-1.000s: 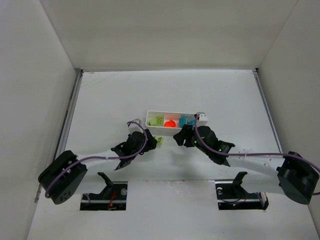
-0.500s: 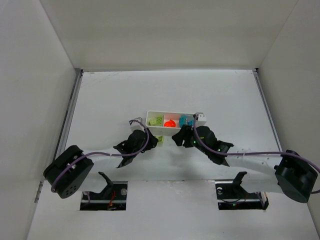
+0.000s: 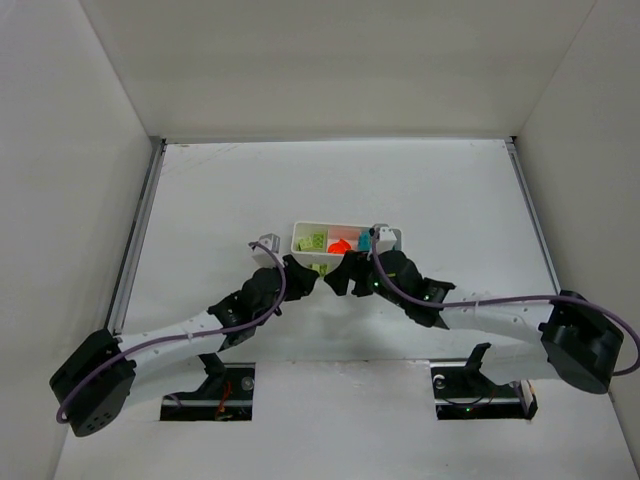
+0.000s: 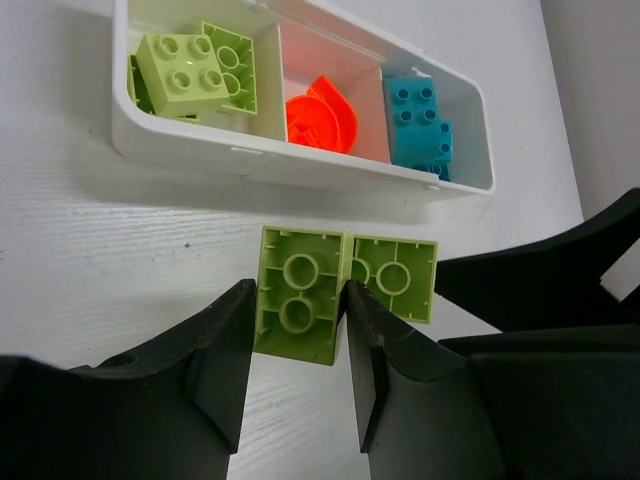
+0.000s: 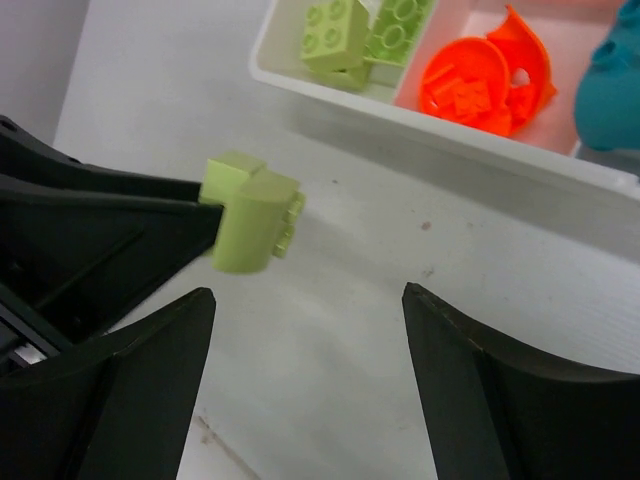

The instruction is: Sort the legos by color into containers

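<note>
**Green brick pinched just short of the tray**

The left gripper [image 4: 297, 330] clamps a glossy yellow-green lego [image 4: 298, 298], hollow underside up, just beside the near wall of the white tray [image 4: 300, 172]. The right gripper [image 5: 308, 310] gapes empty. The tray's compartments hold studded green blocks [image 4: 185, 68], a rounded orange piece [image 4: 322, 118] and cyan bricks [image 4: 420, 118].

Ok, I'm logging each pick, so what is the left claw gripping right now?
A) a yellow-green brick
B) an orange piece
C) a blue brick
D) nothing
A: the left claw is closed on a yellow-green brick, held on the near side of the white tray.
</note>
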You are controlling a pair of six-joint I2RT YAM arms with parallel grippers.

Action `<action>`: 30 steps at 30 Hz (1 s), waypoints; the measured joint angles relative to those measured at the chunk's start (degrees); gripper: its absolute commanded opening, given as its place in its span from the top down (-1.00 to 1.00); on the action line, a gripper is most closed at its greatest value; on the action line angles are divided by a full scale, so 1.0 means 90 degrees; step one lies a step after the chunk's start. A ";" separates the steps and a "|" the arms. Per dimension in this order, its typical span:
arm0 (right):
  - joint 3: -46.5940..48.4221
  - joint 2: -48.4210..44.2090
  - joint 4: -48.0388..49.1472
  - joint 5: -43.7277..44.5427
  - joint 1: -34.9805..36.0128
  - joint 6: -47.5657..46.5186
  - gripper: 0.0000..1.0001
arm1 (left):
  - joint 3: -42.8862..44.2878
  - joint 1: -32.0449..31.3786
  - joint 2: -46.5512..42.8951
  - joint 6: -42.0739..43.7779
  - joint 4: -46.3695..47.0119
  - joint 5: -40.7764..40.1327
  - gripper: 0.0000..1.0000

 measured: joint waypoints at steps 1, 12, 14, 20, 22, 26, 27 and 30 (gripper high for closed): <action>0.0068 0.0005 0.0015 -0.0005 0.0029 0.0000 -0.66 | 0.0000 -0.0080 -0.0046 0.0034 -0.0044 -0.0083 0.64; 0.0469 0.0345 0.0114 -0.0017 0.0070 0.0041 -0.24 | 0.0000 -0.0389 -0.0066 0.0189 -0.0250 -0.0471 0.64; 0.0500 0.0491 0.0117 -0.0027 0.0070 0.0085 -0.13 | 0.0000 -0.0420 -0.0080 0.0192 -0.0253 -0.0486 0.64; 0.0651 0.0867 0.0155 -0.0126 0.0070 0.0189 0.30 | 0.0000 -0.0491 -0.0236 0.0216 -0.0294 -0.0515 0.64; 0.0699 0.0933 0.0216 -0.0146 0.0070 0.0214 0.45 | 0.0000 -0.0505 -0.0301 0.0228 -0.0330 -0.0534 0.64; 0.0690 0.0962 0.0255 -0.0143 0.0051 0.0289 0.53 | -0.0039 -0.0500 -0.0544 0.0236 -0.0372 -0.0539 0.64; 0.0685 0.0959 0.0265 -0.0141 0.0046 0.0308 0.53 | -0.0058 -0.0481 -0.0636 0.0228 -0.0379 -0.0515 0.64; 0.0602 0.0918 0.0313 -0.0143 0.0005 0.0330 0.52 | -0.0109 -0.0398 -0.0967 0.0231 -0.0372 -0.0464 0.64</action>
